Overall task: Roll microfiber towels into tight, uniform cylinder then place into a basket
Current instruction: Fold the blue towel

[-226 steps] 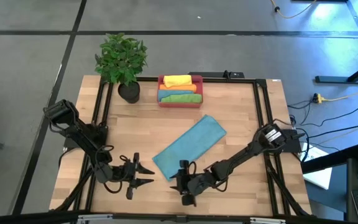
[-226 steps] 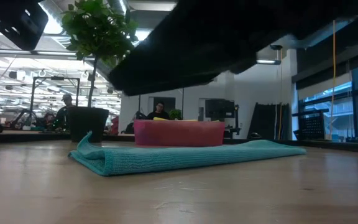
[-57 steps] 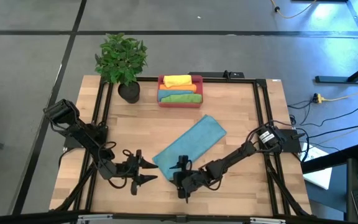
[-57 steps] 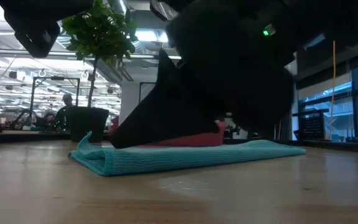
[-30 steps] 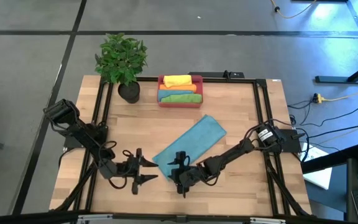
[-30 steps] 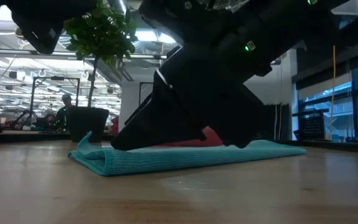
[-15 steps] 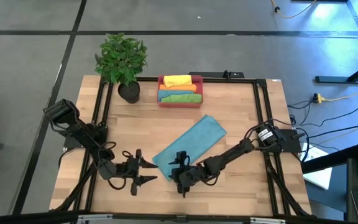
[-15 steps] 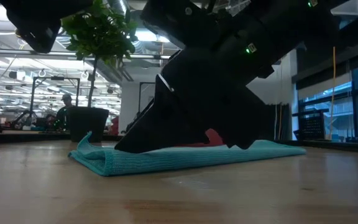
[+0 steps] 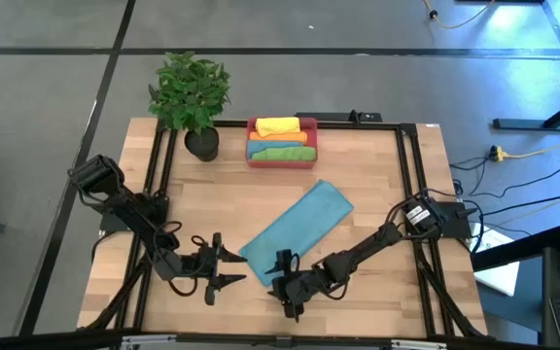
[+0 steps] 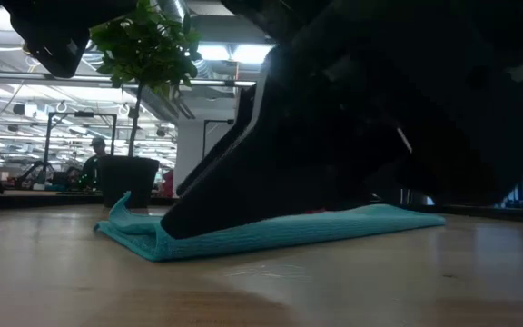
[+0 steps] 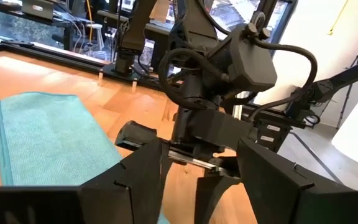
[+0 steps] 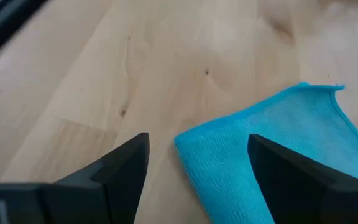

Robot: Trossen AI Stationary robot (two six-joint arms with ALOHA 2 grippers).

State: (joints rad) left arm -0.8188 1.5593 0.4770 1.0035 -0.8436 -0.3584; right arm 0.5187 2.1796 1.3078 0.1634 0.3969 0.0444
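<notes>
Presently the teal towel (image 9: pixel 296 227) lies folded flat mid-desk; right claw (image 9: pixel 287 295) spread at its near corner, left claw (image 9: pixel 224 268) spread beside. Advisable: pinch both near corners evenly before rolling.

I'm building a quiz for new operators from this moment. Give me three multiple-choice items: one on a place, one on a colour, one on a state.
1. Where does the basket stand?
A. Beside the potted plant, at the table's far edge
B. Between the two grippers
C. On the floor

2. What colour is the towel lying flat on the table?
A. Orange
B. Teal-blue
C. Yellow

3. How are the right gripper's fingers?
A. Shut on the towel
B. Shut on nothing
C. Open

Answers:
1. A: the high view shows it right next to the plant.
2. B: the flat cloth is teal-blue; the orange, green and yellow ones sit in the basket.
3. C: the right wrist view shows both fingers spread wide over the towel's near end.
</notes>
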